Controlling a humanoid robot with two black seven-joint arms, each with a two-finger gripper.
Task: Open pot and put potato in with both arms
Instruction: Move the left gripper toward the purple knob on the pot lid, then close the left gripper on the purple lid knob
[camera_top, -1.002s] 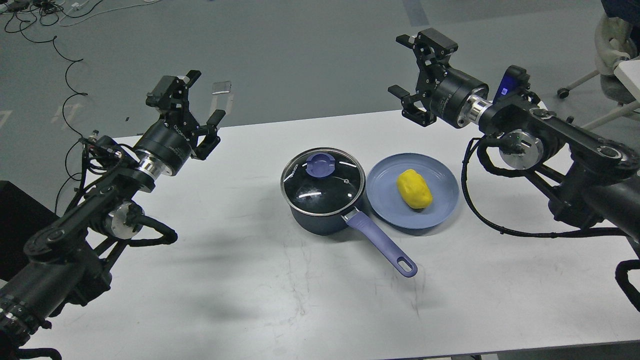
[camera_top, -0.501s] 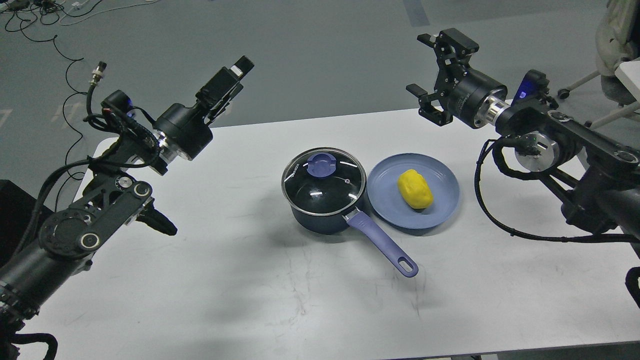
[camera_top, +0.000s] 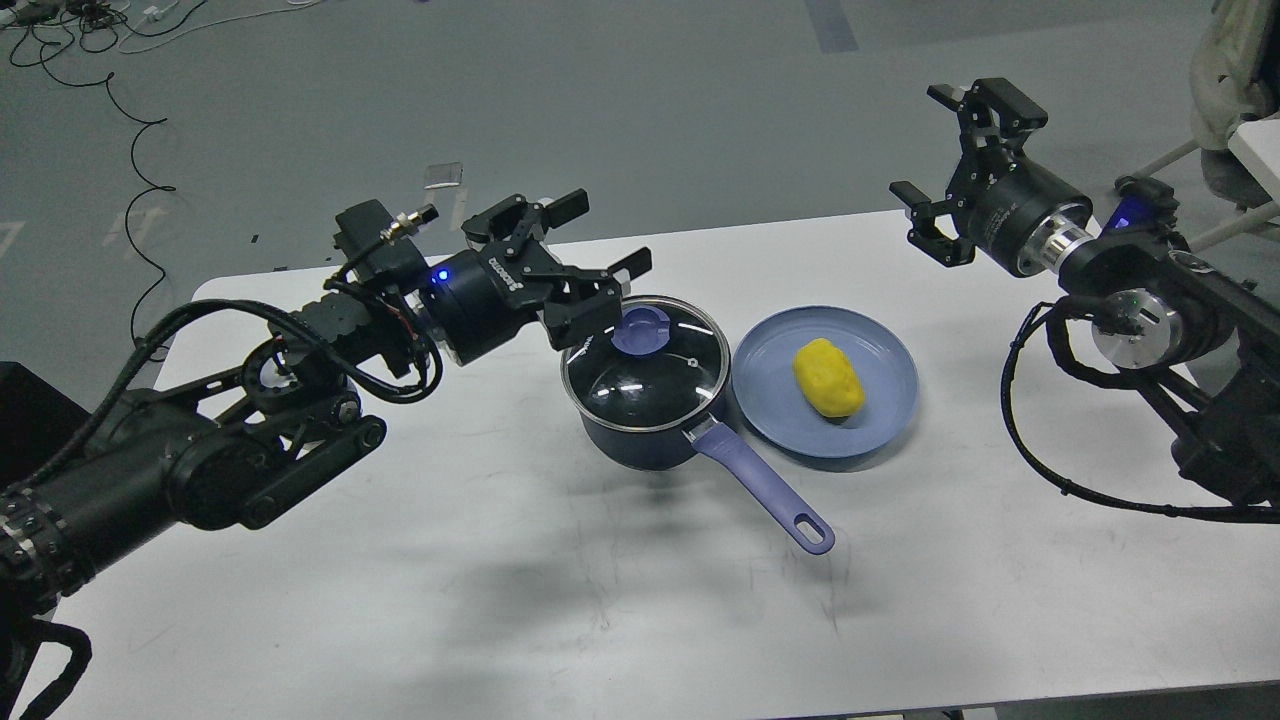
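Note:
A dark pot (camera_top: 640, 430) with a purple handle (camera_top: 765, 490) stands mid-table. A glass lid (camera_top: 648, 370) with a purple knob (camera_top: 641, 329) rests on it. A yellow potato (camera_top: 828, 377) lies on a blue plate (camera_top: 880, 410) just right of the pot. My left gripper (camera_top: 600, 245) is open, hovering at the pot's far left rim, just left of the knob and not touching it. My right gripper (camera_top: 935, 155) is open and empty, high above the table's far right, well away from the potato.
The white table (camera_top: 500, 560) holds only the pot and plate. Cables (camera_top: 130, 120) lie on the grey floor at the far left. A chair base (camera_top: 1180, 160) stands at the far right behind my right arm.
My left arm has swung right, bringing its gripper from the far left to beside the lid knob. My right gripper has drawn back to the right. Pot, lid and potato have not moved.

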